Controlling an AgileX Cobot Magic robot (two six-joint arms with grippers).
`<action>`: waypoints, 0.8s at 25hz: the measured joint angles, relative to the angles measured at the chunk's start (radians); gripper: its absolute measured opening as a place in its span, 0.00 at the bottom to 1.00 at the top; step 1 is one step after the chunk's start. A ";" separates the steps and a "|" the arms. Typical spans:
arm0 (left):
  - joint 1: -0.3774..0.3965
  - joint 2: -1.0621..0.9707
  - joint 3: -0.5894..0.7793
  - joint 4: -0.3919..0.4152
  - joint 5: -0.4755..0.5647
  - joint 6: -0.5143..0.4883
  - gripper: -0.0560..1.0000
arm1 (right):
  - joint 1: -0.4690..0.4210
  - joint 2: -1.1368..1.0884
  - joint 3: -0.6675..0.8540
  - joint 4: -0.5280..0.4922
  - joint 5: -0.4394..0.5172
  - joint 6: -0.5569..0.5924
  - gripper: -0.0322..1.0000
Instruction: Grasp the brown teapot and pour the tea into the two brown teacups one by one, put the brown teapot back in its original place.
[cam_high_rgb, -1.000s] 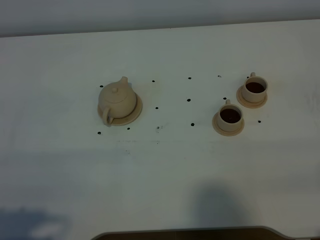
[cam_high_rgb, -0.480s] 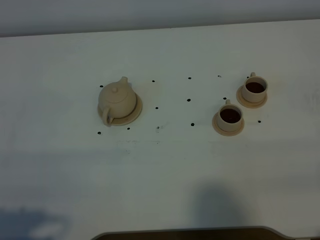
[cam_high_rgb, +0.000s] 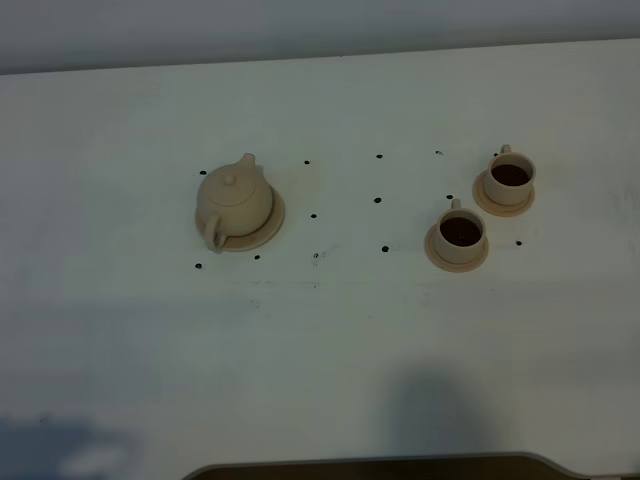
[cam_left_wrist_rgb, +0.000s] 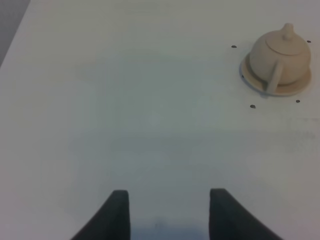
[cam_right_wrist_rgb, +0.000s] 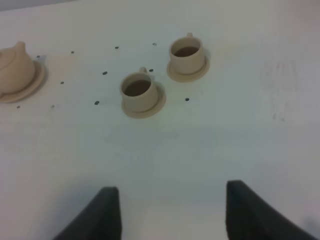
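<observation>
White tabletop, matte, dotted with small black marks in loose rows. Grey wall along far edge; dark curved rim at near edge. Soft, even light, with faint grey shadows toward near side.

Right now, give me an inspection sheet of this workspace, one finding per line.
Surface: white table with small dark dots scattered between the pieces.
Job's things: brown teapot upright on its saucer, lid on; two teacups, near cup and far cup, each on its own saucer, both holding dark liquid.
Clutter: nothing seen.
Grippers: left gripper open, empty, well short of the teapot; right gripper open, empty, short of the cups.
Cables: nothing seen.
Surroundings: grey wall behind the table; dark edge at the near side.
</observation>
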 joint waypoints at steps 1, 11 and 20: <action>0.000 0.000 0.000 0.000 0.000 0.000 0.44 | 0.000 0.000 0.000 0.000 0.000 0.000 0.50; 0.000 -0.002 0.000 0.000 0.000 0.000 0.44 | 0.000 0.000 0.000 0.000 0.000 0.000 0.50; 0.000 -0.002 0.000 0.000 0.000 0.000 0.44 | 0.000 0.000 0.000 0.000 0.000 0.000 0.50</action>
